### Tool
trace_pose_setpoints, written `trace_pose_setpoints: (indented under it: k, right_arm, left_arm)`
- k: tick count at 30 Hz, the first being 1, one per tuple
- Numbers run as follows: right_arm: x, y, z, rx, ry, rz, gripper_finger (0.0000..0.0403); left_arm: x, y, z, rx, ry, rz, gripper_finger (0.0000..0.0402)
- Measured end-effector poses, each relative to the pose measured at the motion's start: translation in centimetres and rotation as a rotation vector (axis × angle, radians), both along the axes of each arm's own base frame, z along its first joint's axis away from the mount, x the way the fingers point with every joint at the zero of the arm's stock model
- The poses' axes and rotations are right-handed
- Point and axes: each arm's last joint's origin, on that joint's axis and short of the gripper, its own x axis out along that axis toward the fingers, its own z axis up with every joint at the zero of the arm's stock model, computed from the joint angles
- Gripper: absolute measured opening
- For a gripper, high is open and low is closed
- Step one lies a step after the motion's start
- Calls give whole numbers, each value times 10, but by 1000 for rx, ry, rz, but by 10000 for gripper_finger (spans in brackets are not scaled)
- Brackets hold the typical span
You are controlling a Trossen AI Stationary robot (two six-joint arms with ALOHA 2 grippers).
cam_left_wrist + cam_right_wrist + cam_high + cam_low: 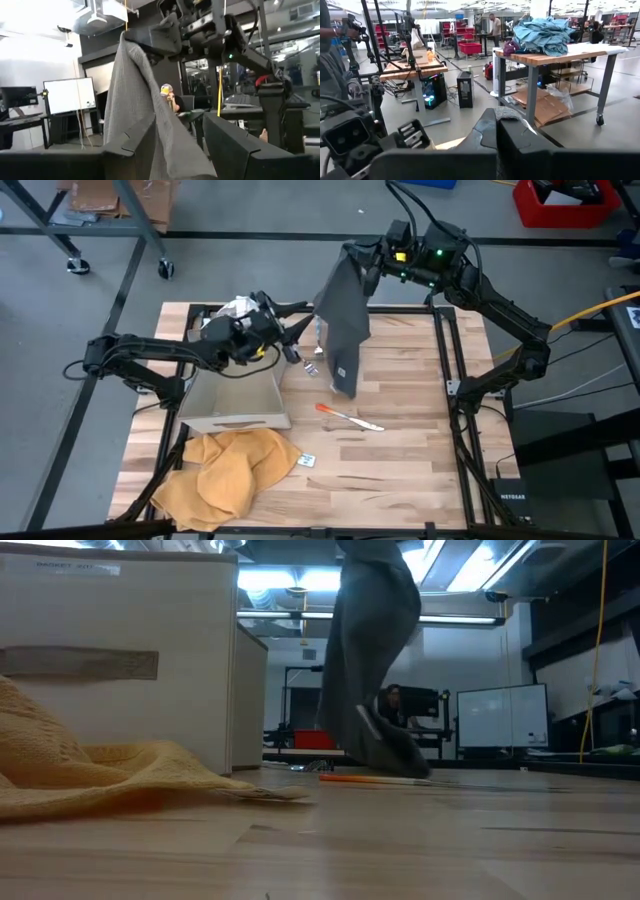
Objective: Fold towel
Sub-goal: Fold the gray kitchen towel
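I am holding a grey towel [343, 315] up above the far middle of the wooden tabletop [400, 430] with my right hand [352, 255]. That hand is clamped tight on the towel's top edge, and a bit of grey cloth is showing between its fingers [496, 131] in the right wrist view. The towel is hanging down in long folds, and its lower end is reaching the tabletop, close to an orange-handled tool [348, 417] that is lying flat on the wood.

My left hand [297, 332] is reaching in from the left side, just beside the hanging towel. Its two dark fingers [134, 145] are standing apart, with a fold of the towel [150, 115] hanging in the gap between them. I cannot tell whether the fingers are touching the cloth, but they are not pinching it.

Under my left arm a white box [235, 400] with a slot handle is sitting on the tabletop. A crumpled yellow cloth [228, 475] is lying in a heap at the near left, touching the box's near side. A small white tag [307, 461] is lying just beside the yellow cloth.

Beyond the tabletop, a person [170, 97] is sitting in the room behind.
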Motion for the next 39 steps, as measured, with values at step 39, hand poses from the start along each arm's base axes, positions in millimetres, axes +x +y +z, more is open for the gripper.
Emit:
trace_pose_setpoints:
  k: [39]
  right_arm:
    - [22,-11,-3,4,-52,11,1]
  left_arm:
    - [5,16,-5,52,-10,118,2]
